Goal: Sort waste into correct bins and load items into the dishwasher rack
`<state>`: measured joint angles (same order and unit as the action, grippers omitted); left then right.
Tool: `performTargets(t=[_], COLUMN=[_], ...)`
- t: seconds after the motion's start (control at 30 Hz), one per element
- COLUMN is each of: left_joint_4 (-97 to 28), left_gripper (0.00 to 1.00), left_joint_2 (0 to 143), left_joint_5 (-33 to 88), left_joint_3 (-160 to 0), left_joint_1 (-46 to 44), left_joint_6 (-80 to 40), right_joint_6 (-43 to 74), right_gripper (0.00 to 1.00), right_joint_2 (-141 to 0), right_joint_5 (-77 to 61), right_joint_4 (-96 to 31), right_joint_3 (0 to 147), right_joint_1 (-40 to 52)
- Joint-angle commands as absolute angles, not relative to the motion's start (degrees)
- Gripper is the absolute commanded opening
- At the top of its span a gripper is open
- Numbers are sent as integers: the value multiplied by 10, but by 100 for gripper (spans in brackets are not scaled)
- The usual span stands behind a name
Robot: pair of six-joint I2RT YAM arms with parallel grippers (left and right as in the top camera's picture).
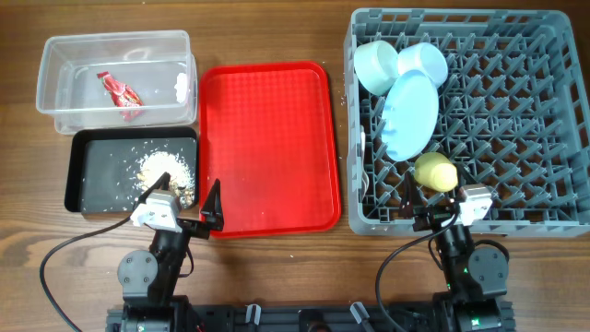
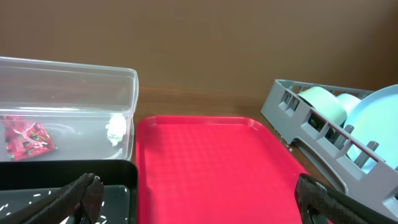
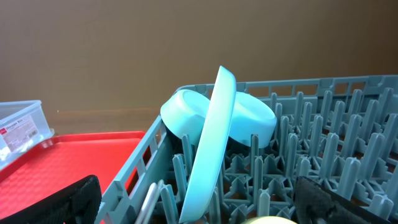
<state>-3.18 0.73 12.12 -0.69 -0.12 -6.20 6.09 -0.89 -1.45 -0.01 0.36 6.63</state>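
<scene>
The red-and-white wrapper (image 1: 120,92) lies in the clear tub (image 1: 115,39), and it also shows in the left wrist view (image 2: 26,138). Crumbly food scraps (image 1: 166,168) lie in the black tray (image 1: 74,175). The grey rack (image 1: 516,218) holds two pale blue bowls (image 1: 376,65) (image 1: 424,63), the blue plate (image 1: 412,112) standing on edge, and the yellow cup (image 1: 435,171). A pale utensil handle (image 3: 149,199) stands in the rack's near left corner. My left gripper (image 2: 199,205) is open and empty, spanning the black tray's right edge and the red tray. My right gripper (image 3: 199,211) is open and empty over the rack's front edge, just in front of the cup.
The flat red tray (image 1: 267,138) lies bare between the bins and the rack. A small white scrap (image 1: 181,88) sits in the clear tub against its right wall. Wood table surface surrounds everything.
</scene>
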Motion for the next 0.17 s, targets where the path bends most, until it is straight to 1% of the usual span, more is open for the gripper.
performTargets(t=[0.0,0.13], left_joint_4=[-32,-32], left_gripper=[100,100], left_joint_2=[2,2], left_joint_5=[130,130], left_joint_3=[-3,-3], left_joint_1=[2,2], left_joint_6=[-49,-49], right_joint_6=[53,53], right_gripper=[100,100], right_joint_2=[-3,-3], right_joint_5=[-22,-22], right_joint_4=[2,2], right_joint_3=[3,3], right_joint_1=[63,63])
